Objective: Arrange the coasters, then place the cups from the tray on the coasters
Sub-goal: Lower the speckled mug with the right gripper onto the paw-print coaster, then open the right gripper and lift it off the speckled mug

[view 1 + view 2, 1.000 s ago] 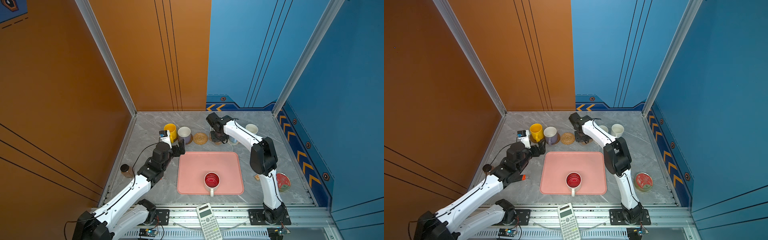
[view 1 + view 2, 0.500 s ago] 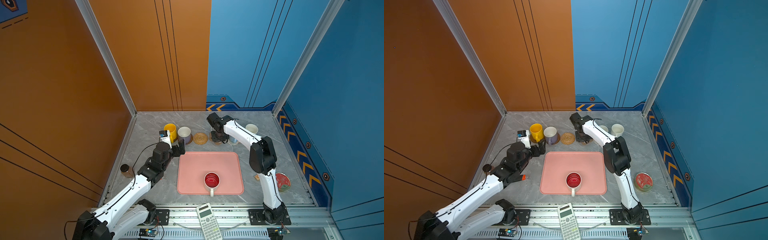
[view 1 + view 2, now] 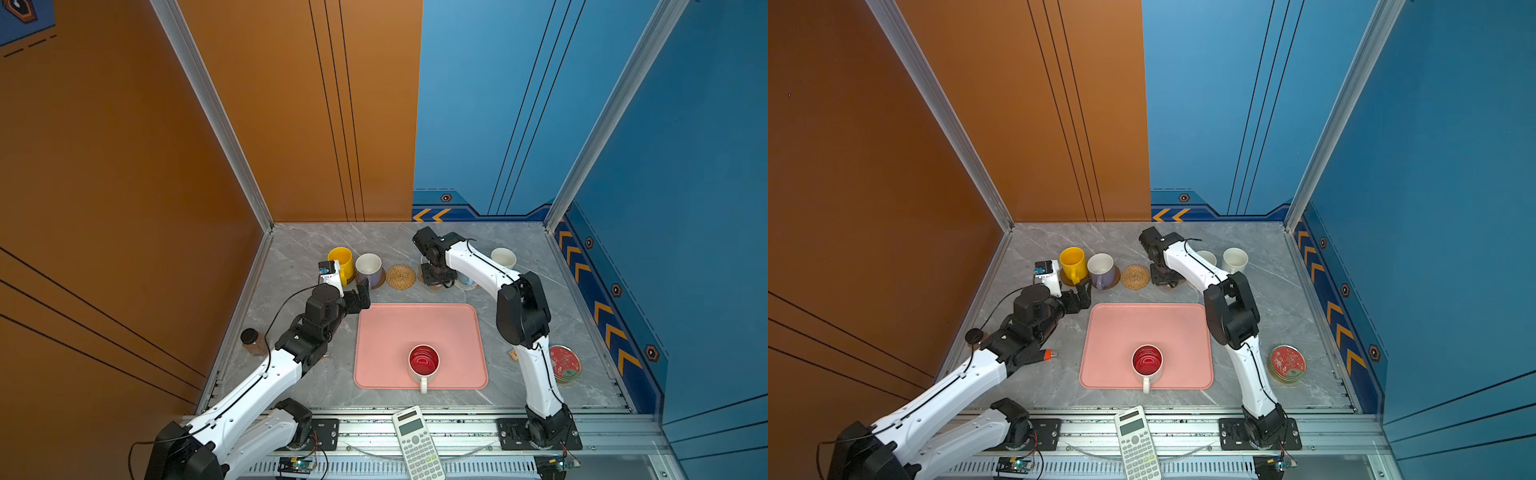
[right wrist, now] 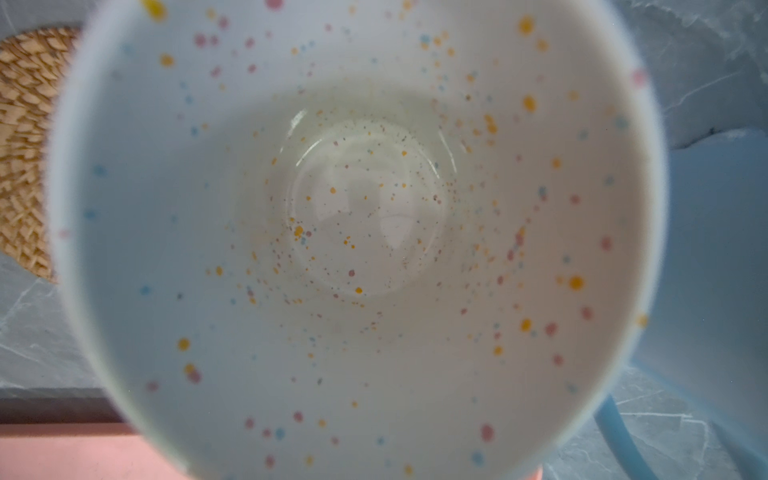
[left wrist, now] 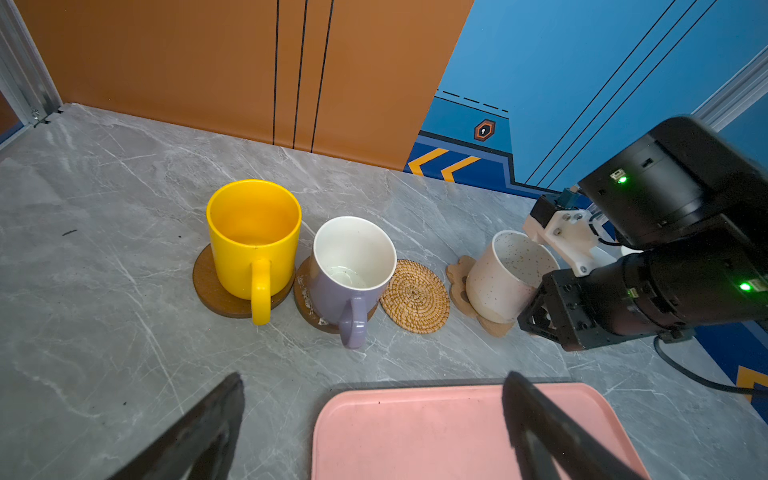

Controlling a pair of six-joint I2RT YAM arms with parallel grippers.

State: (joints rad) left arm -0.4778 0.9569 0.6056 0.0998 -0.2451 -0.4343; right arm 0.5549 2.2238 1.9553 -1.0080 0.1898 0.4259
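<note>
The pink tray [image 3: 386,332] holds one white cup with a red inside [image 3: 423,361]. In the back row, a yellow cup [image 5: 253,237] and a lilac cup [image 5: 349,270] each stand on a dark brown coaster [image 5: 208,286]. A tan woven coaster [image 5: 415,297] lies bare beside them. A speckled cup [image 5: 507,278] sits on the paw coaster [image 5: 459,270], and my right gripper [image 3: 434,276] is shut on it, hiding its handle. A light-blue cup [image 4: 715,249] and a plain white cup [image 3: 503,257] stand further right. My left gripper [image 5: 374,415] hangs open over the tray's far left corner.
A red-lidded tin [image 3: 564,363] sits at the right, with a small tan object [image 3: 513,354] beside the right arm. A brown jar [image 3: 252,340] stands by the left wall. A calculator [image 3: 417,442] lies on the front rail.
</note>
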